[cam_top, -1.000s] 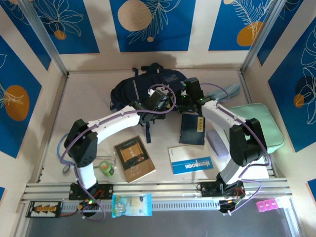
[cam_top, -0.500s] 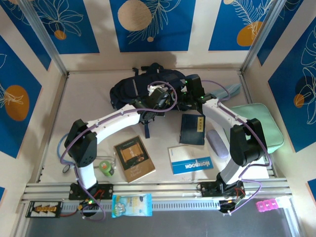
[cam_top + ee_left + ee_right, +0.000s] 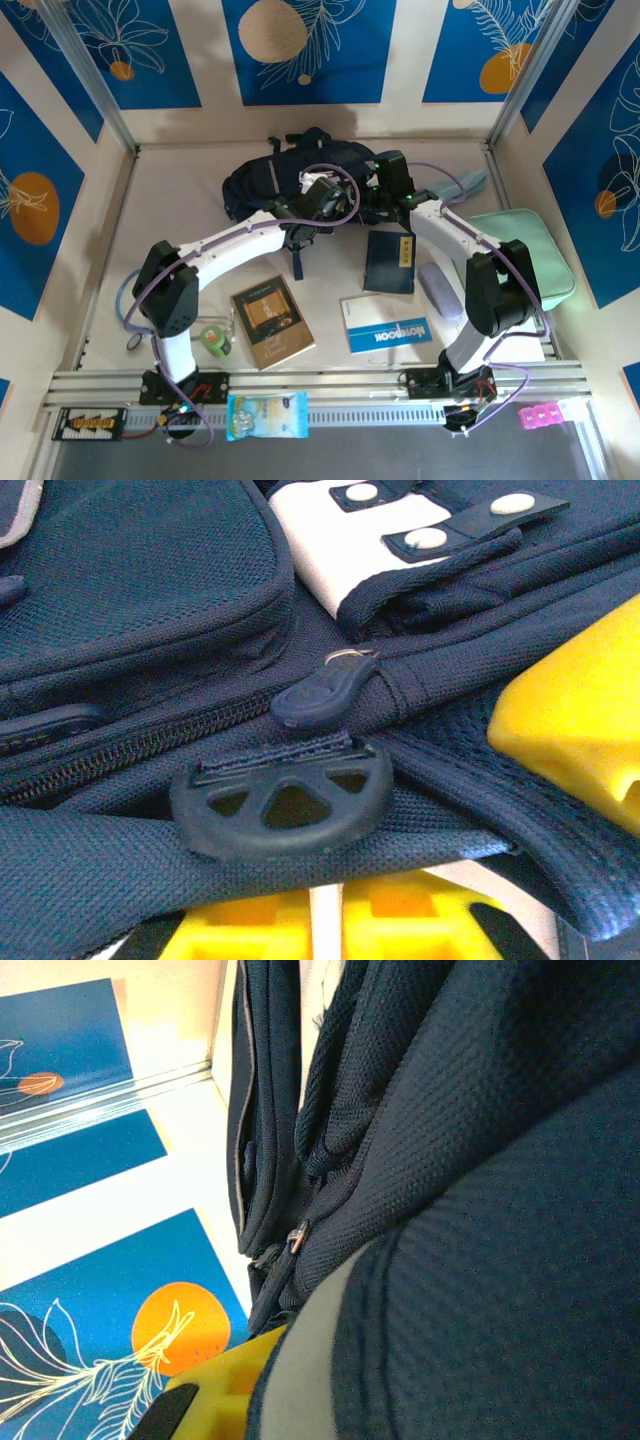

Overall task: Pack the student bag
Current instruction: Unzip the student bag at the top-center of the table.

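Student bag (image 3: pixel 262 185) slumped at the far middle of the desk (image 3: pixel 180 200), partly covered from above by both wrists. Hard to make out the left claw (image 3: pixel 308 204) in the top view; in the left wrist view, yellow fingers (image 3: pixel 570 700) cut off at the right and bottom edges, with a fold of navy mesh lying between them. Cannot tell whether that fold is truly pinched or merely lying there. Just past the fold, a dark zipper pull (image 3: pixel 325 692) and a round black plastic ring (image 3: pixel 280 800) on a webbing strap, with a white patch (image 3: pixel 330 530) cropped at the top. Right claw (image 3: pixel 372 192) closed tight against the bag beside the left claw. In its own view, blurred navy fabric pressed up to the lens and a sliver of yellow finger low down. Cannot tell whether cloth is caught there. Compared with a second ago, both wrists drawn slightly farther onto the bag; half a second ago, nearly the same pose. Brown book (image 3: pixel 270 320), blue notebook (image 3: pixel 387 325), navy booklet (image 3: pixel 390 262) and mint case (image 3: pixel 525 250) unmoved.
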Motion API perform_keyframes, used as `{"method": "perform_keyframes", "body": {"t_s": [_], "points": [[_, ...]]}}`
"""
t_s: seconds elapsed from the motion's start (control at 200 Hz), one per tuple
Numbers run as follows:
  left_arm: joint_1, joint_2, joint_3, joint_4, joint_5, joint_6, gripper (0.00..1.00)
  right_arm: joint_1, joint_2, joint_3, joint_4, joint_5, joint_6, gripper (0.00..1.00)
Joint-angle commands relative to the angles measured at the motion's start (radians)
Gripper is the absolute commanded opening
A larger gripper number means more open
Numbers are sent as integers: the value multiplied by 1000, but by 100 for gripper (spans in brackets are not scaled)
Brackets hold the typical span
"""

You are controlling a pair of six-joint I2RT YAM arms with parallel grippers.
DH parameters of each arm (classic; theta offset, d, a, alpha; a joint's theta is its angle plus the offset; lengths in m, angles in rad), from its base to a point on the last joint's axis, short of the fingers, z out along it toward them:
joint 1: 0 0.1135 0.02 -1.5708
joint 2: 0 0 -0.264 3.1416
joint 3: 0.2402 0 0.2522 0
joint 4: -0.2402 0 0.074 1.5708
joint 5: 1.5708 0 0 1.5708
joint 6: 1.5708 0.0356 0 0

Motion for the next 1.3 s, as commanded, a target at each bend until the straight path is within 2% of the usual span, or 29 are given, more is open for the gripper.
{"method": "perform_keyframes", "body": {"t_s": [0.0,0.045,0.22,0.395,0.6,0.85,0.98,1.08,1.2,1.295], "points": [[2,5,28,0,-52,4,7,11,-42,53,20,-80,-9,0],[2,3,25,1,-53,6,0,10,-42,53,17,-77,-11,0],[2,-35,10,-28,-34,3,0,1,-33,64,6,-70,-25,0],[7,-139,-104,-44,-3,-5,0,-20,-30,70,-23,-50,-56,0],[53,-243,-215,-67,49,-31,0,-17,-32,57,-17,-51,-49,0],[110,-233,-235,-18,165,-14,0,-7,-23,57,-4,-75,-32,0],[127,-211,-212,-20,211,-17,20,2,-49,40,6,-69,-8,0],[127,-203,-203,-15,229,-16,29,4,-63,25,19,-69,9,0],[128,-191,-194,-32,217,-13,32,4,-67,16,29,-71,21,0],[128,-191,-192,-40,206,-11,28,5,-70,12,33,-66,23,0]]}}
